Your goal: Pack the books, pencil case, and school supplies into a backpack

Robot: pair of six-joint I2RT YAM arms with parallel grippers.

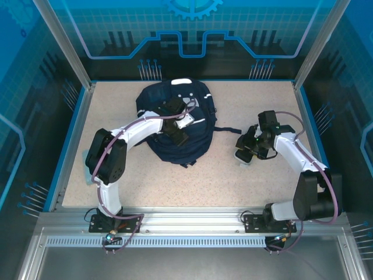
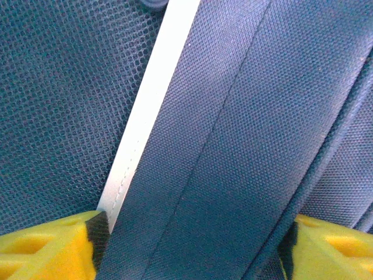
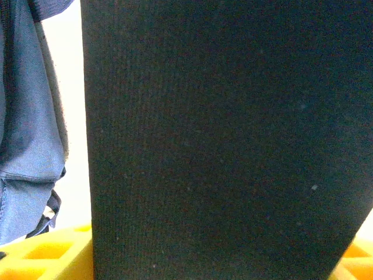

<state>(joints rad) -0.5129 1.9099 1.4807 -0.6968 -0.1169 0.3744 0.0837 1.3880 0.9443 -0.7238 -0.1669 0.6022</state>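
The navy backpack (image 1: 175, 114) lies flat at the back left of the table. My left gripper (image 1: 178, 135) hovers over its middle. In the left wrist view it (image 2: 193, 245) is open, and navy webbing and the white stripe (image 2: 145, 116) run between its yellow fingers (image 2: 46, 248). My right gripper (image 1: 249, 147) stands to the right of the backpack. A wide, flat black thing (image 3: 221, 140) spans my right gripper (image 3: 215, 256) from finger to finger, and I cannot tell if it is a book. A small pale thing (image 1: 241, 156) lies under it. No pencil case is recognisable.
A dark strap (image 1: 227, 129) trails from the backpack toward the right gripper. The backpack's blue-grey fabric (image 3: 23, 146) hangs at the left of the right wrist view. Blue walls and metal posts fence the table on three sides. Bare tabletop (image 1: 204, 181) lies in front.
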